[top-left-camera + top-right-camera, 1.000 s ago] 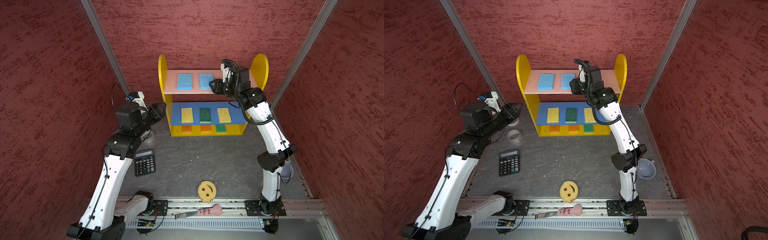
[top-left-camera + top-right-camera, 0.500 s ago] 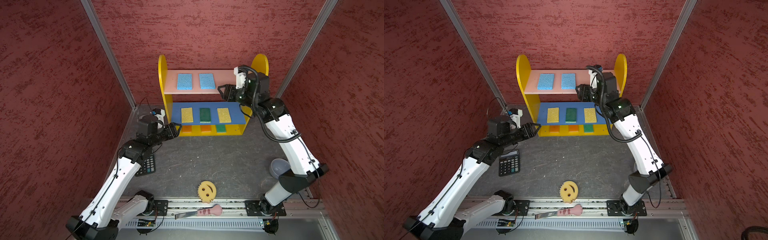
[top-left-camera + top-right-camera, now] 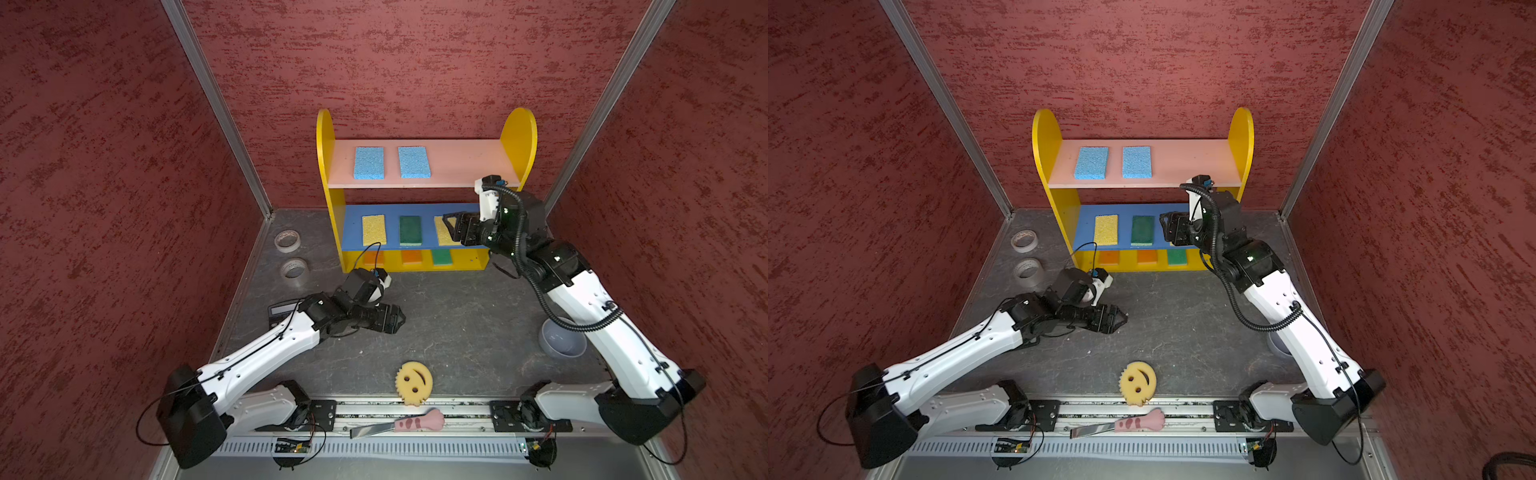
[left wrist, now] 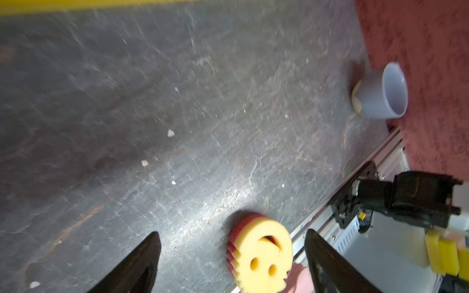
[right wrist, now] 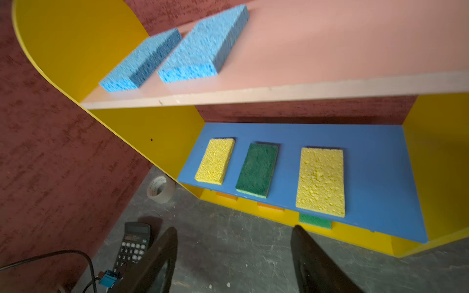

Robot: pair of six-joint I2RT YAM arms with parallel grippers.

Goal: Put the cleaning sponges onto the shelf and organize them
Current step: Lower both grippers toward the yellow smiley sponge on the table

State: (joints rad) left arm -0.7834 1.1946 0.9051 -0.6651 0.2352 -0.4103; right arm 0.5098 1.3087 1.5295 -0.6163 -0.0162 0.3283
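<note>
Where smiley sponge [image 3: 413, 382] lies: floor [image 3: 457, 316], off shelf [image 3: 517, 137]
Left gripper [image 3: 397, 320]: jaws apart, empty
Right gripper [image 3: 451, 227]: jaws apart, empty

left arm [image 3: 266, 351] white shell, black joints | right arm [image 3: 623, 353] same, black corrugated hose [image 3: 518, 224] | fingers [image 4: 137, 266] black, tapered

two tape rolls [image 3: 286, 249], calculator [image 5: 133, 247], pale bowl [image 3: 559, 347] and pink paw-handled tool [image 3: 415, 424] lie scattered.

Top pair overhead, sharing shelf [image 3: 519, 137] — wrists close.
</note>
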